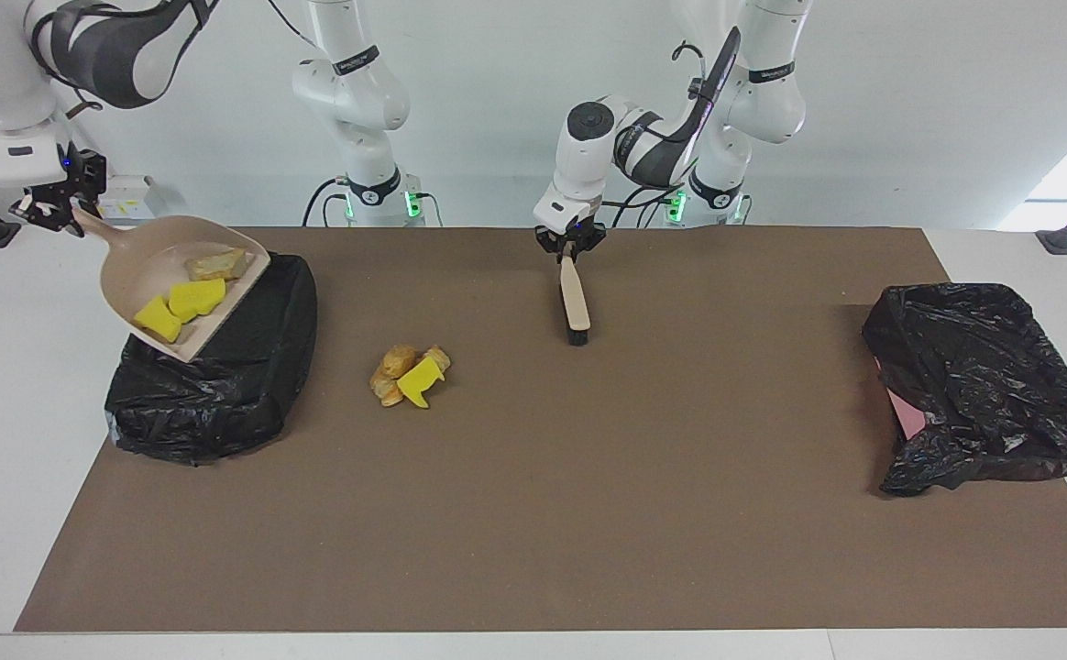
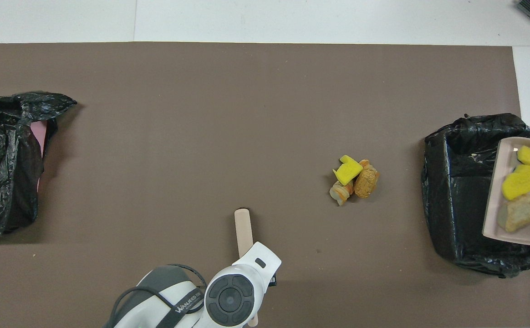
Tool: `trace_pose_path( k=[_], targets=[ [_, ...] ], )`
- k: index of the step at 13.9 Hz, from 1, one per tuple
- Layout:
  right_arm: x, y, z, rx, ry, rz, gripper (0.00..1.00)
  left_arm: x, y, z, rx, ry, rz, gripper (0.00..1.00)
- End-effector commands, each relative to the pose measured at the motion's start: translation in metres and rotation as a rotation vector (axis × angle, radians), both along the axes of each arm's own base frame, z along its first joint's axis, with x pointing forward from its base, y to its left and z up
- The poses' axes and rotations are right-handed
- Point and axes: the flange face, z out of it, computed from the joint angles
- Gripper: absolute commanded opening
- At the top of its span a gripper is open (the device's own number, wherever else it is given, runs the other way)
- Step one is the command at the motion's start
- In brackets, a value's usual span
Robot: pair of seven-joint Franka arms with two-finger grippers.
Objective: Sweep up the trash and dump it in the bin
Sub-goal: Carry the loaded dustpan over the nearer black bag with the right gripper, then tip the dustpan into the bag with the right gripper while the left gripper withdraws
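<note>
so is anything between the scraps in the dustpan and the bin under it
Nothing visible. The right pincer holds the dustpan by its handle over the black-lined bin, whose open top is uncovered. Two yellow bits and a tan lump sit in the pan. Another pile of scraps lies on the mat.

Two glossy white arms with dark grey joint bands and round grey caps; black cables loop along them. Green lights glow at both bases by the worktop [image 1: 533, 550] edge. Small black grippers, lettering on one band.
</note>
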Motion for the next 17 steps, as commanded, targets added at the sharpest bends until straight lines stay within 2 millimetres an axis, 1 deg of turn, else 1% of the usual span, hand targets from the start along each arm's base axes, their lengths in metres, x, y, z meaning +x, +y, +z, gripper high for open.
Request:
trace_pose_path(
  k=[1, 2, 3, 5, 6, 7, 9, 10, 11, 13, 15, 17],
  targets=[
    [-0.02, 0.022, -0.02, -0.092, 0.066, 0.133, 0.0, 0.003, 0.008, 0.007, 0.0, -0.038, 0.016, 1.0],
    [-0.02, 0.037, -0.024, -0.114, 0.09, 0.184, 0.0, 0.013, 0.01, 0.014, -0.008, -0.044, 0.029, 1.0],
    [-0.018, 0.052, -0.026, -0.141, 0.11, 0.23, 0.0, 0.03, 0.017, 0.02, -0.012, -0.046, 0.059, 1.0],
    [-0.016, 0.068, -0.027, -0.212, 0.153, 0.31, 0.0, 0.058, 0.031, 0.028, -0.013, -0.048, 0.113, 1.0],
    [-0.015, 0.07, -0.026, -0.217, 0.173, 0.35, 0.0, 0.076, 0.043, 0.032, -0.002, -0.075, 0.129, 1.0],
    [-0.013, 0.069, -0.025, -0.235, 0.181, 0.399, 0.0, 0.097, 0.059, 0.039, 0.018, -0.117, 0.144, 1.0],
    [-0.008, 0.066, -0.023, -0.27, 0.163, 0.465, 0.0, 0.128, 0.083, 0.055, 0.03, -0.164, 0.164, 1.0],
    [-0.008, 0.066, -0.022, -0.294, 0.172, 0.477, 0.0, 0.145, 0.095, 0.066, 0.021, -0.185, 0.126, 1.0],
    [-0.006, 0.067, -0.021, -0.315, 0.18, 0.494, 0.0, 0.166, 0.115, 0.073, 0.015, -0.201, 0.067, 1.0],
    [-0.006, 0.067, -0.019, -0.364, 0.212, 0.512, 0.0, 0.201, 0.16, 0.096, 0.021, -0.217, -0.063, 1.0],
    [-0.006, 0.062, -0.017, -0.397, 0.232, 0.53, 0.0, 0.221, 0.185, 0.115, 0.028, -0.216, -0.14, 1.0],
    [-0.007, 0.061, -0.012, -0.436, 0.273, 0.568, 0.0, 0.243, 0.221, 0.136, 0.033, -0.227, -0.131, 1.0]
  ],
)
